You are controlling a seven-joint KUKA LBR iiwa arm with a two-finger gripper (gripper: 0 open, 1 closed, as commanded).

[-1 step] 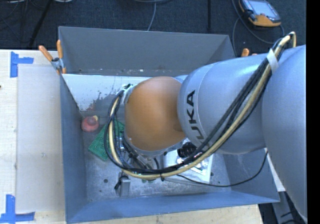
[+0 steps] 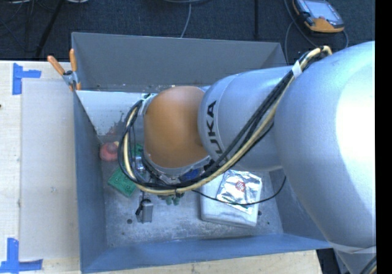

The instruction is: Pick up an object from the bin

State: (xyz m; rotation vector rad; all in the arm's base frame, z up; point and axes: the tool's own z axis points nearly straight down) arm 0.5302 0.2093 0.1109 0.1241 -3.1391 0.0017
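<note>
block [image 2: 122,182], green, diagonal beside orange cover [image 2: 174,125]

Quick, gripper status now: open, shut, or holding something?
Gripper: cannot be told; the arm's orange cover hides it, low in the bin, beside a green flat piece.

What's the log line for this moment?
arm: orange cover over bin left-middle | nearest: pink thing, green piece, small dark piece | white packet at view's right | grasp: unconfirmed

green card [image 2: 122,182] half under cables [image 2: 126,144], packet [image 2: 235,201] partly covered
</note>
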